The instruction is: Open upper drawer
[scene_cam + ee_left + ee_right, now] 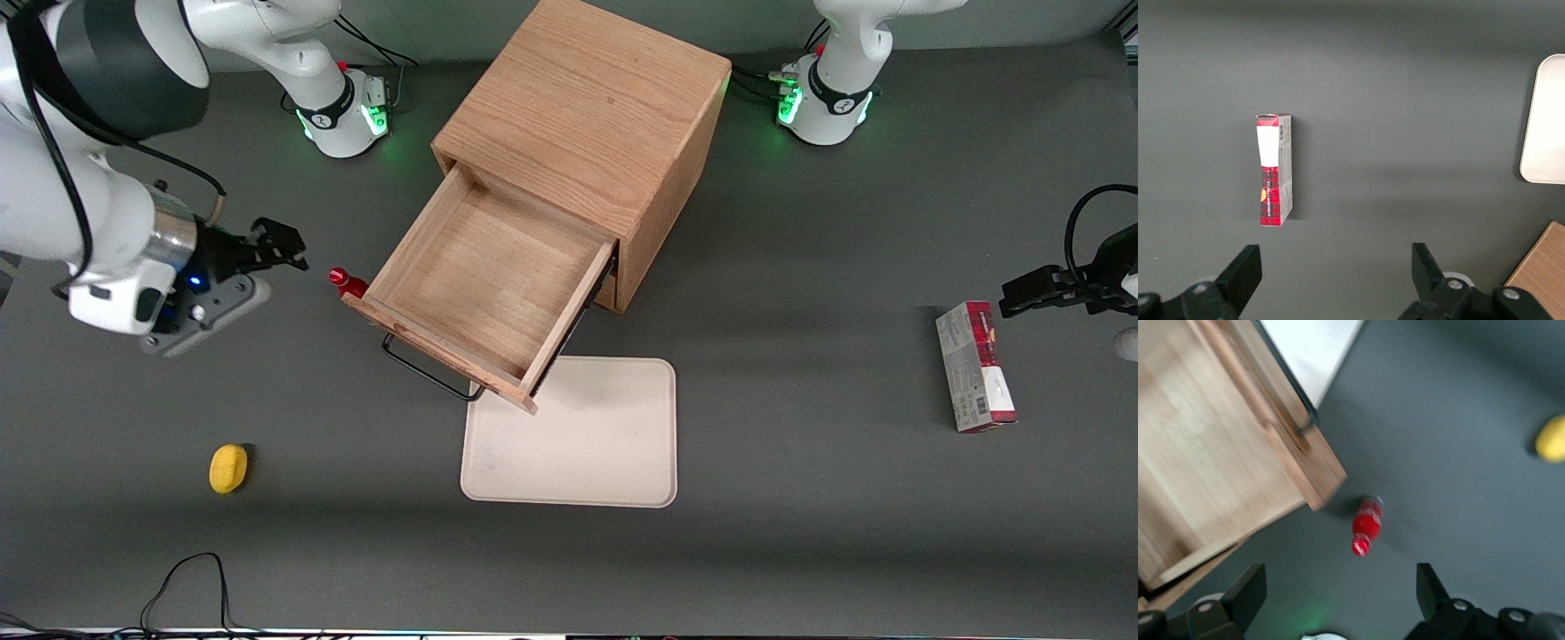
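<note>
The upper drawer (484,284) of the light-oak cabinet (591,116) stands pulled far out, its box empty; its long black wire handle (427,369) hangs on the front panel nearest the front camera. It also shows in the right wrist view (1225,467) with its handle (1288,387). The lower drawer front is hidden under it. My right gripper (280,244) is open and empty, above the table toward the working arm's end, apart from the drawer's corner. Its fingers (1248,590) stand wide apart over bare table.
A small red bottle (347,283) (1366,523) stands on the table beside the drawer's front corner. A cream tray (573,436) lies nearer the front camera than the drawer. A yellow lemon (228,468) (1551,439) lies near the front. A red-and-grey box (973,364) (1275,170) lies toward the parked arm's end.
</note>
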Available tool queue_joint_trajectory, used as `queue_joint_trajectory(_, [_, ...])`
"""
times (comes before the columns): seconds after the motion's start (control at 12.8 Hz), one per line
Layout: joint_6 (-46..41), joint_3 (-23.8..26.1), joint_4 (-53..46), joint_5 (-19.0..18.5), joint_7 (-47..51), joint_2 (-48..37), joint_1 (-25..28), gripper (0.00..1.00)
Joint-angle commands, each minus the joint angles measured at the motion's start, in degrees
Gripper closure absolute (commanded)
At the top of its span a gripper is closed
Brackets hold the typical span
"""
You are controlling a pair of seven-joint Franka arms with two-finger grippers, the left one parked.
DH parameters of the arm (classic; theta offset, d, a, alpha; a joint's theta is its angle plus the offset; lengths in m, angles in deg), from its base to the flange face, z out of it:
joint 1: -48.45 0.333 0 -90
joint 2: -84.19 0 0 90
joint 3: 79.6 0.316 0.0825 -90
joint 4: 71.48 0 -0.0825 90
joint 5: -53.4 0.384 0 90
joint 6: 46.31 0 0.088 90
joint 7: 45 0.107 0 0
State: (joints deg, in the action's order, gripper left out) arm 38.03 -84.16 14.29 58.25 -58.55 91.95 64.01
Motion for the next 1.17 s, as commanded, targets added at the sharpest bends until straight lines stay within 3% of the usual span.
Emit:
queue_joint_trajectory(0.0, [7.41,-1.49,20.01,-3.45,6.95,-15.82,0.61,0.00])
queue_joint_trajectory(0.16, [6.46,-5.44,21.71,-2.93,6.87,-17.25,1.14,0.00])
queue_joint_trajectory(0.78, [8.39,-7.65,20.40,-3.01,9.77,-17.17,0.00,0.00])
queue_joint_trajectory(0.94, [7.78,-2.86,19.00,-2.66,9.86,-16.73,-6.13,0.00])
queue_joint_trajectory(1.09, [7.86,-2.03,18.55,-2.66,9.95,-16.47,-6.16,0.00])
